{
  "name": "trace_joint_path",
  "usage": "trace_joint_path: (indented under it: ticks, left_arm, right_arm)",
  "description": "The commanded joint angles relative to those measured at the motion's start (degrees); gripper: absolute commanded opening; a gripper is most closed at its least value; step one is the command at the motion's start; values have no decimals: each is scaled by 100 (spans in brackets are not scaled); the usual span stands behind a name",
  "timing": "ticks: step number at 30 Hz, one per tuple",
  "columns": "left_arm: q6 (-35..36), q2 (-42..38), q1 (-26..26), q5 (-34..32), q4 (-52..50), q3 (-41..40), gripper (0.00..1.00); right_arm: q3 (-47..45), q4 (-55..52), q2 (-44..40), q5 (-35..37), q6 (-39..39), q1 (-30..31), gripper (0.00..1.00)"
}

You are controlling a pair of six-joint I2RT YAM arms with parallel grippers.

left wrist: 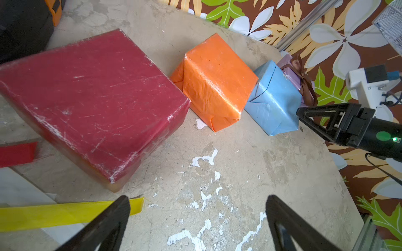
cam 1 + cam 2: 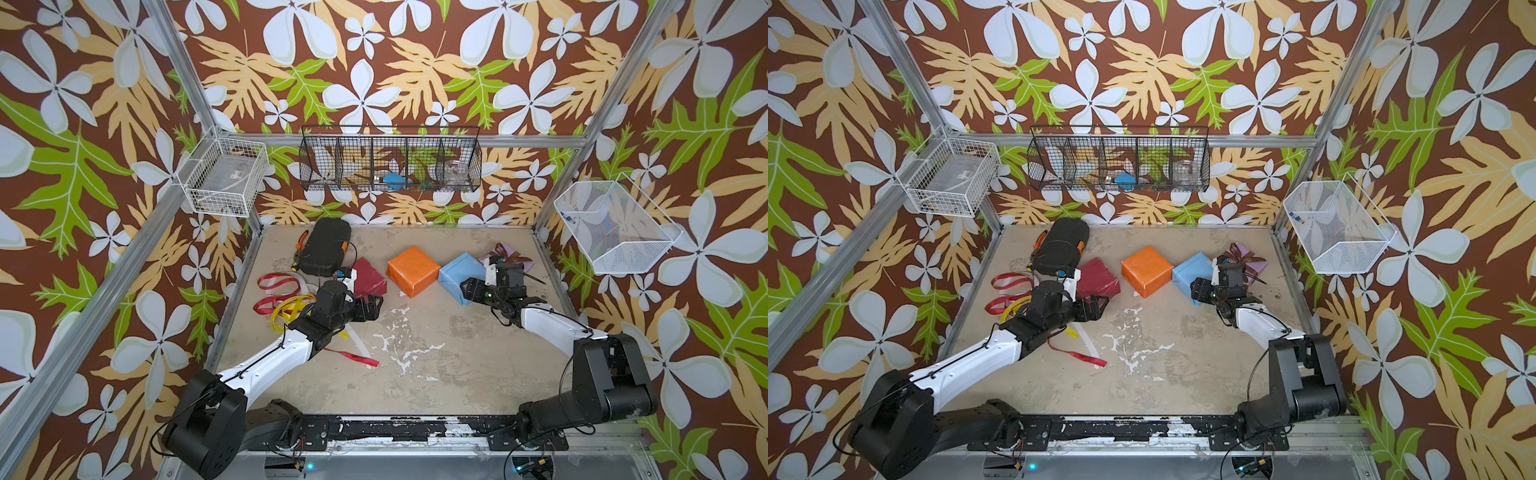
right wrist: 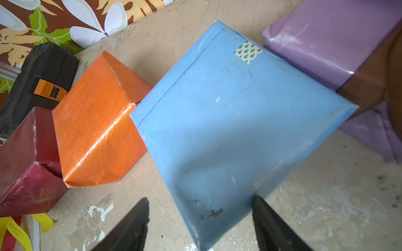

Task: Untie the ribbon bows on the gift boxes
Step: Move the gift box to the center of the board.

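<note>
1. The right gripper (image 3: 200, 219) has its jaws spread fairly wide and holds nothing; the near corner of the light blue box (image 3: 228, 121) lies between its fingers.
2. The lilac box (image 2: 505, 259), just past that gripper, carries the brown bow (image 1: 304, 84), still tied, loops up.
3. The left gripper (image 1: 196, 219) stands wide and empty beside the dark red box (image 1: 93, 97).
4. Loose red ribbon (image 2: 276, 286) and yellow ribbon (image 2: 291, 309) lie beside the left gripper.

Black tool case (image 2: 324, 246) (orange latch), wire baskets (image 2: 390, 160) on flowered walls
</note>
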Motion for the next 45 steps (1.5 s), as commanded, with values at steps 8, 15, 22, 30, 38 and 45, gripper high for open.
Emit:
trace_joint_path:
  ticks: [8,15,22,30,38,45]
  left_arm:
    - [132,-68,0,-145,124,-61,100]
    - [-1,139,-24,270,256,-69,100]
    - [-279,499,-400,361,641,-191,100]
    - [-402,956,-609,594,1151,-124,100]
    - [-89,1092,-616,644,1057,-52,100]
    - [-52,1092,-614,704,1079,-78,100]
  right_arm:
    - [-58,364,-18,326,-41,-446,79]
    - [139,1808,944,-1373,213,-411,76]
    - [1113,1215,1674,-1884,-232,-120,71]
    - [1119,-413,587,813,-949,-461,74]
    - [1603,-1266,805,2534,-1327,-693,66]
    - [2326,-1443,1542,2424,-1631,-846,65]
